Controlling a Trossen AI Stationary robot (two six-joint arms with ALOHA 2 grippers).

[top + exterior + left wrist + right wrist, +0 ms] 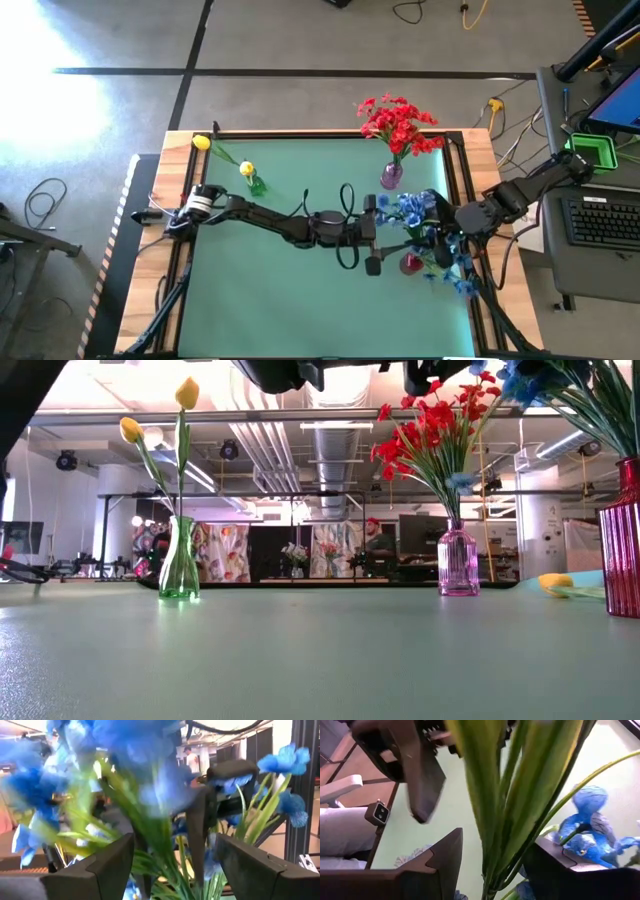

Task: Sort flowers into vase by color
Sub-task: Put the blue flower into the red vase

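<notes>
Three vases stand on the green table mat (300,290). A green glass vase (179,565) near the left rear corner holds two yellow tulip-like flowers (187,393), upright on thin stems. A pink-purple vase (458,563) toward the right rear holds the red flowers (398,122), a full spray spreading above its neck. A dark red vase (622,555) stands toward the right side of the mat, with the blue flowers (408,212) bunched at and above it; several blue blossoms also show just beyond it toward the right front (whether these lie on the mat or hang on stems cannot be told from above). One more yellow flower (556,582) lies flat on the mat in the low view, just beside the dark red vase. The left gripper (372,232) reaches across the middle of the mat to the blue bunch; in its wrist view the fingers (102,865) stand apart with green stems and blue blooms between them, not clamped on anything visible. The right gripper (444,232) comes in from the right edge to the same bunch; its fingers (442,857) stand apart either side of a cluster of green stems (520,795), with visible gaps on both sides, so it holds nothing.
</notes>
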